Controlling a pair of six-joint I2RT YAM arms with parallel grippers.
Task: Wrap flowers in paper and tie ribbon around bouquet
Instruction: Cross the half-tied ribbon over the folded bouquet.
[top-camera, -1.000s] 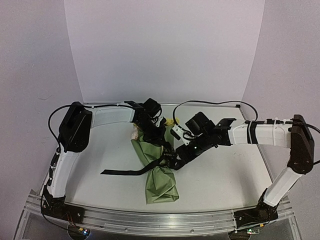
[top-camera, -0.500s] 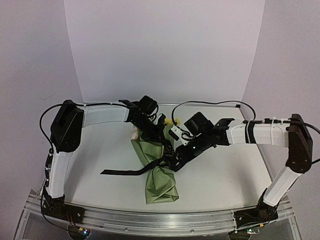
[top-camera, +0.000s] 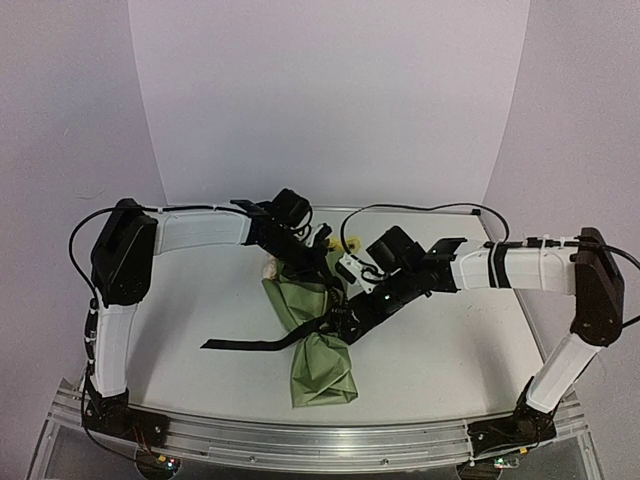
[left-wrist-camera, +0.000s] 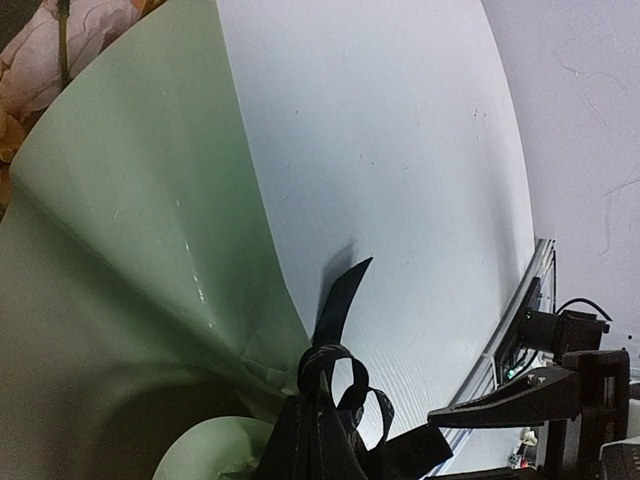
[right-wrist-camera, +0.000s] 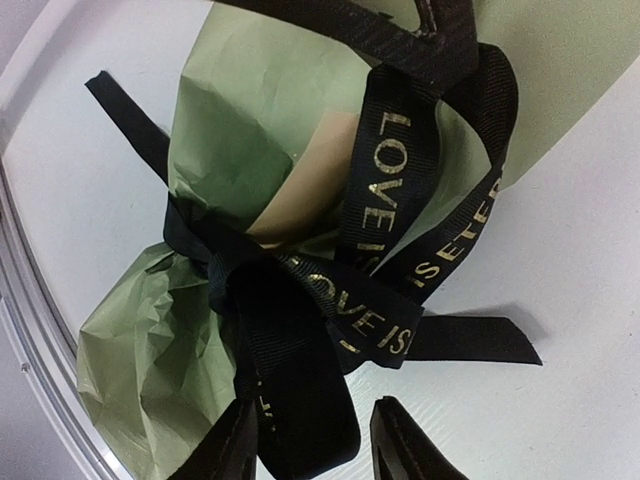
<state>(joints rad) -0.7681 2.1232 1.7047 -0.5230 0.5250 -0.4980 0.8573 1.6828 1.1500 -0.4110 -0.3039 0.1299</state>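
Note:
The bouquet lies mid-table: an olive-green paper (top-camera: 318, 365) cone with cream and yellow flowers (top-camera: 270, 268) at its far end. The black ribbon (top-camera: 245, 343) is wound round its waist, one tail trailing left. My left gripper (top-camera: 318, 268) hangs over the cone's upper part, shut on the ribbon (left-wrist-camera: 335, 370) just behind a small loop; paper (left-wrist-camera: 120, 250) and flowers (left-wrist-camera: 60, 50) show at the left of its view. My right gripper (top-camera: 345, 322) sits at the knot, open. A gold-lettered ribbon (right-wrist-camera: 385, 200) fold hangs between its fingers (right-wrist-camera: 228, 452), against the left one. The right gripper (right-wrist-camera: 315, 450) faces the paper (right-wrist-camera: 140, 350).
An aluminium rail (top-camera: 300, 440) runs along the table's near edge, with both arm bases on it. White walls close the back and sides. The right arm's base (left-wrist-camera: 565, 350) shows at the rail in the left wrist view.
The left arm's elbow has swung out to the left and its wrist has drawn slightly back. The right gripper stays at the knot. The bouquet has not moved.

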